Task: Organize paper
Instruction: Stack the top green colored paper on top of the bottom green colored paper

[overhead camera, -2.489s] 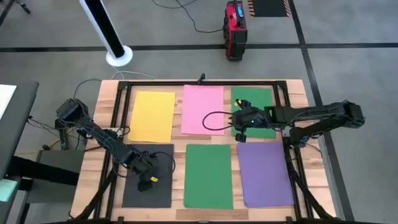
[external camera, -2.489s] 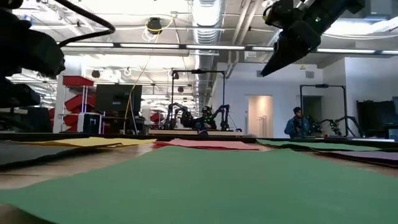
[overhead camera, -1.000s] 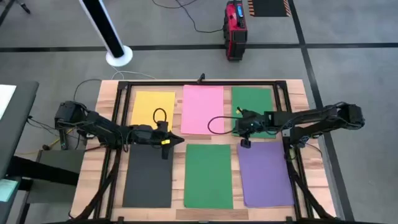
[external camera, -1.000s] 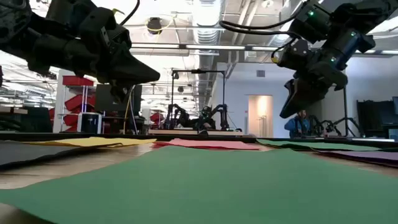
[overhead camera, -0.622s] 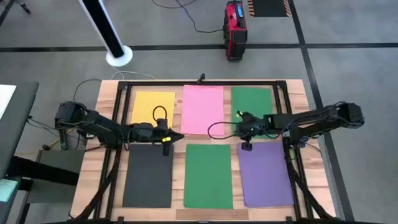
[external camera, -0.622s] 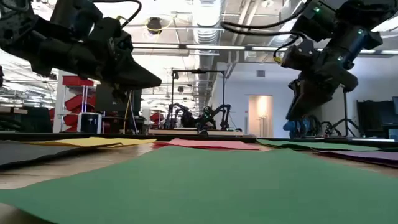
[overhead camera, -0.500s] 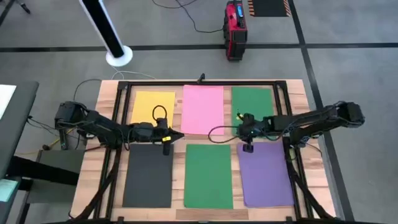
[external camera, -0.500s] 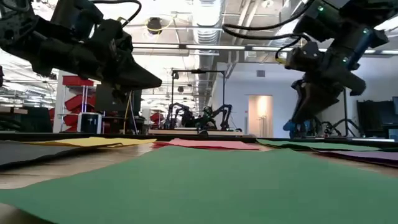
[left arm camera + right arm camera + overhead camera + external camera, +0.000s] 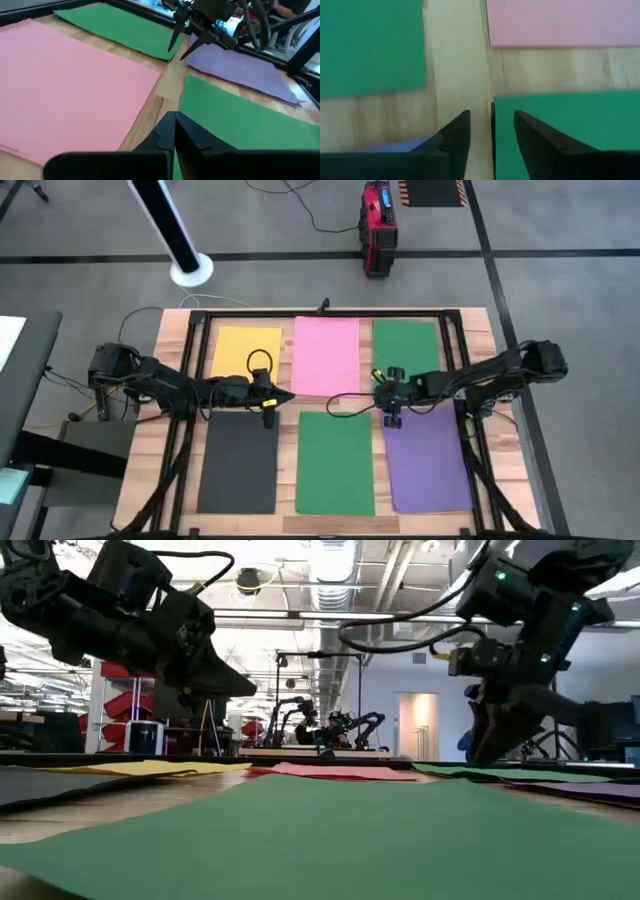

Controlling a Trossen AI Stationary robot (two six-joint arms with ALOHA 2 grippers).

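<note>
Since half a second ago the right gripper (image 9: pixel 392 401) has slid toward the picture's left and sunk lower, while the left gripper (image 9: pixel 268 402) has barely shifted.

Nearest the high view's lower edge lie three flat rectangular sheets in a row: a black sheet of paper (image 9: pixel 238 462) at lower left, a green sheet of paper (image 9: pixel 335 463) in the middle, and a purple sheet of paper (image 9: pixel 425 459) at lower right. The left arm's wrist covers the black sheet's upper right corner.

In the middle of the frame, the left gripper hovers over bare wood between the black and pink sheets, its fingers pressed together to a point in its own wrist view, empty. The right gripper hangs low over the gap where four sheets meet; its fingers (image 9: pixel 536 135) are spread, one to each side of the near green sheet's corner, gripping nothing. Whether they touch the wooden table (image 9: pixel 476 325) cannot be told.

Farther up the frame lie a yellow sheet of paper (image 9: pixel 238 343), partly hidden by the left arm, a pink sheet of paper (image 9: pixel 326 355), and a second green sheet of paper (image 9: pixel 406 345), its lower edge hidden under the right arm.

In the low view both arms reach in from above, and the near green sheet fills the foreground, while the other sheets show only as thin coloured strips.
</note>
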